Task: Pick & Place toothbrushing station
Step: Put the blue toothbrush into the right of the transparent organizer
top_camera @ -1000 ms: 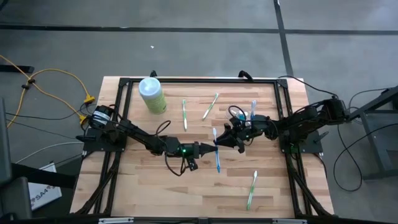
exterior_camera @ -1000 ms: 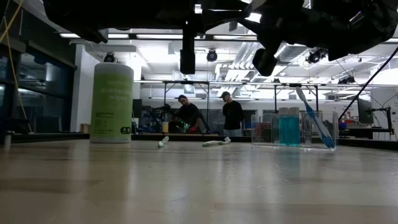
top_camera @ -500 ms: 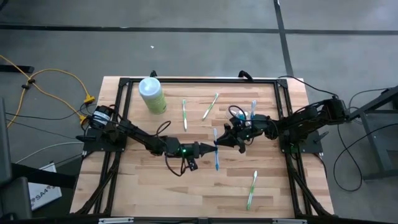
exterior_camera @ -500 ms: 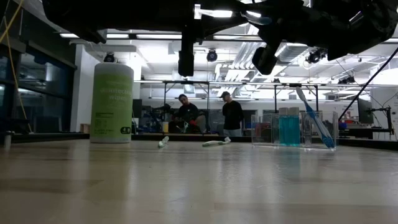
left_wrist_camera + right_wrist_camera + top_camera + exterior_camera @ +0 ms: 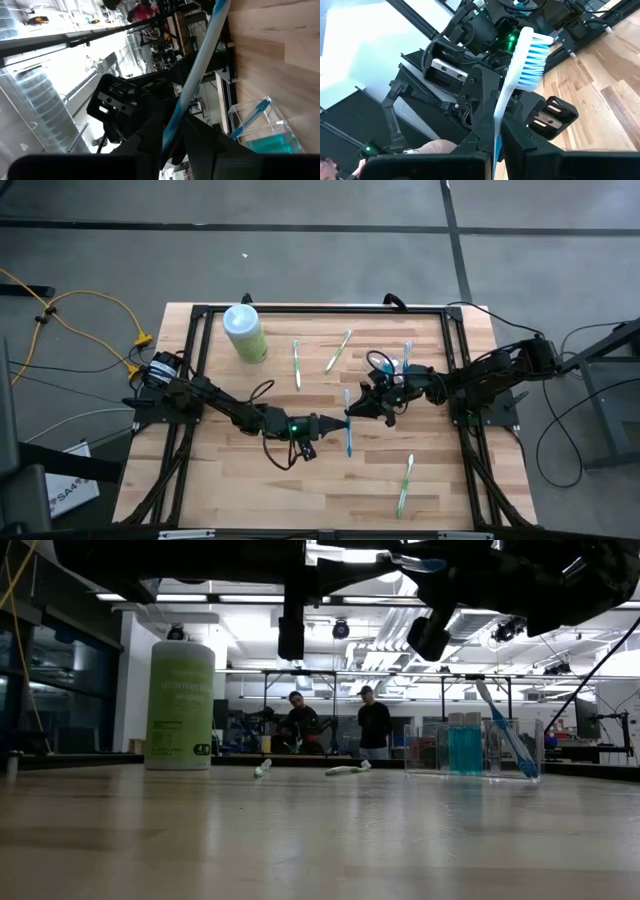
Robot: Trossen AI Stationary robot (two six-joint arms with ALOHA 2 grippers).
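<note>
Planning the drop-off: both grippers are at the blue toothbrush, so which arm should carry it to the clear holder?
Right, probably. The clear holder stands on that arm's side, close by the right gripper; the left gripper would reach farther across. Only the right gripper seems shut on the blue toothbrush.

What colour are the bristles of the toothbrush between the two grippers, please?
Blue and white bristles; right wrist view.

The wooden table (image 5: 230,480) carries a green bottle (image 5: 244,333) at 11 o'clock, two toothbrushes (image 5: 297,363) at 12, the clear holder (image 5: 398,367) at 2, and another toothbrush (image 5: 405,484) at 5.
</note>
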